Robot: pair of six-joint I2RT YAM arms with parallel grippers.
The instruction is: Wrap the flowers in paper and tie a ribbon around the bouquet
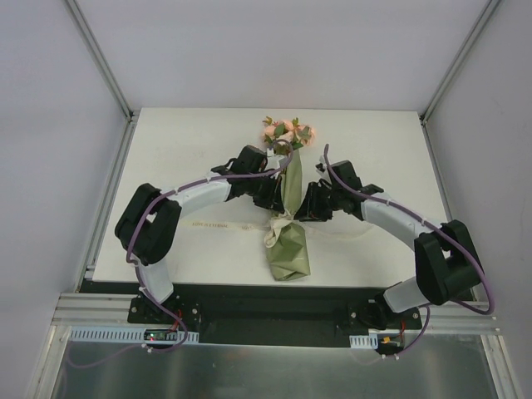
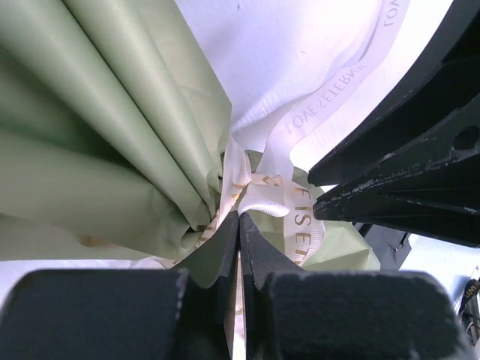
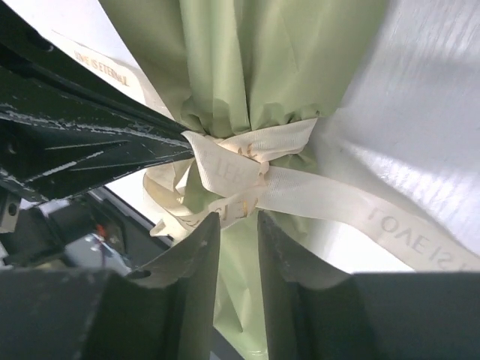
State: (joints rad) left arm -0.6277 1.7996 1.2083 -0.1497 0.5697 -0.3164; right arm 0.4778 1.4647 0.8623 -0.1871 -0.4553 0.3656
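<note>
The bouquet lies along the middle of the table. Its pink and peach flowers [image 1: 287, 131] point to the far side, and the olive-green paper [image 1: 291, 249] runs toward me. A cream ribbon [image 1: 278, 223] is knotted round the paper's pinched waist [image 3: 247, 67]. One ribbon tail trails left [image 1: 220, 224]. My left gripper [image 2: 239, 215] is shut at the knot, with a thin strip of ribbon [image 2: 262, 201] pinched between its jaws. My right gripper [image 3: 238, 219] stands slightly open from the other side. Its tips are at the knot [image 3: 225, 169], and only green paper shows in the gap.
Both arms meet over the white table [image 1: 191, 150], one on each side of the bouquet's waist. The right gripper's black fingers [image 2: 405, 172] crowd the left wrist view. A long printed ribbon tail [image 3: 390, 229] runs off to the right. Grey walls enclose the table.
</note>
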